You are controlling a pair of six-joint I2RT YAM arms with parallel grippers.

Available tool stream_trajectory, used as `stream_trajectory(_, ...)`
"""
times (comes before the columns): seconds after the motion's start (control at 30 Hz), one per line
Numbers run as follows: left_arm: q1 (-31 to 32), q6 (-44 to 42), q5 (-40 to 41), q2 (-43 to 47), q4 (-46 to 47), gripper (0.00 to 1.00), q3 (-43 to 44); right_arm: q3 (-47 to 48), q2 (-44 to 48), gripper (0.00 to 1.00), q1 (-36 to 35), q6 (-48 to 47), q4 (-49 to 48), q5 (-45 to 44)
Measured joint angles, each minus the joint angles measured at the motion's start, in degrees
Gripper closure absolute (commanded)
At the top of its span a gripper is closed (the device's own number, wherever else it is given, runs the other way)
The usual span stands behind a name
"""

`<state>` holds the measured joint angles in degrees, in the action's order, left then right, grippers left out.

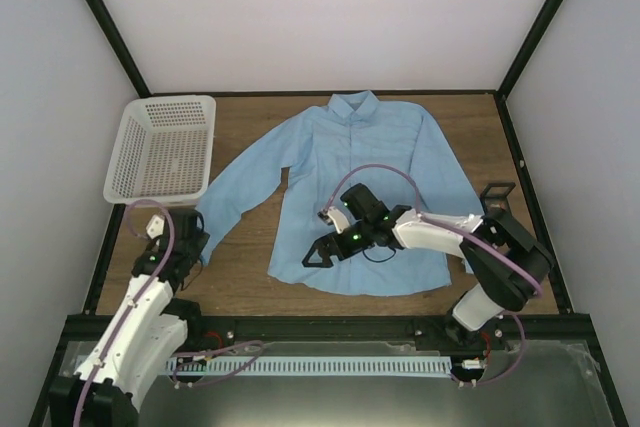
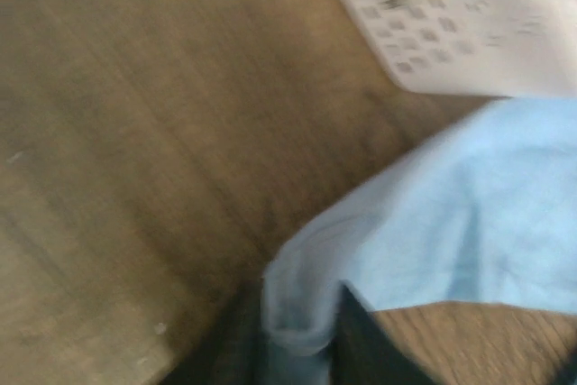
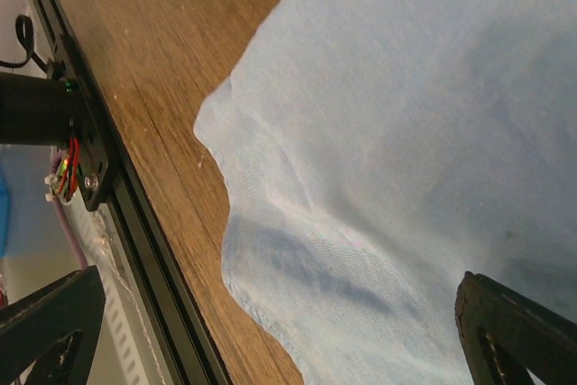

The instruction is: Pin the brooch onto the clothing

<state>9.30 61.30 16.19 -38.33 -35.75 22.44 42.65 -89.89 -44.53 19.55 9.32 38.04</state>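
Note:
The light blue shirt [image 1: 370,177] lies flat on the wooden table with its collar at the far side. My left gripper [image 1: 188,242] is at the end of the shirt's left sleeve. In the blurred left wrist view it [image 2: 297,344] is slightly open around the sleeve cuff [image 2: 293,313], which sits folded between the two dark fingers. My right gripper [image 1: 320,252] hovers over the shirt's lower left hem, open wide and empty. In the right wrist view its fingers [image 3: 54,331] stand far apart over the hem [image 3: 297,286]. The brooch is not visible in any view.
A white mesh basket [image 1: 160,147] stands at the back left and shows in the left wrist view [image 2: 469,15]. A small black square frame box [image 1: 497,190] sits right of the shirt. The table's black front rail [image 3: 108,178] runs close to the hem.

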Motion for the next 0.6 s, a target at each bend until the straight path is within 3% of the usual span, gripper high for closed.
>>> stream_trajectory(0.07,0.0,2.2,1.0,-1.6,-2.8,0.33,0.6,0.7,0.7,0.00,0.1,0.3,0.6,-0.7)
stream_trajectory(0.17,0.0,4.2,3.3,-1.9,-8.7,0.18,2.7,1.2,3.5,0.00,0.7,0.6,1.7,-2.1)
stream_trajectory(0.23,0.0,3.5,4.3,-0.1,-11.8,0.01,5.0,1.2,5.9,0.00,2.0,0.7,2.2,-3.0)
stream_trajectory(0.43,1.5,-6.2,2.9,9.4,-11.2,0.00,13.4,1.2,11.8,0.00,9.9,0.5,3.1,-6.2)
stream_trajectory(0.6,9.6,-12.4,2.3,9.2,-6.0,0.06,17.1,1.4,12.6,0.00,17.8,-0.6,4.3,-8.1)
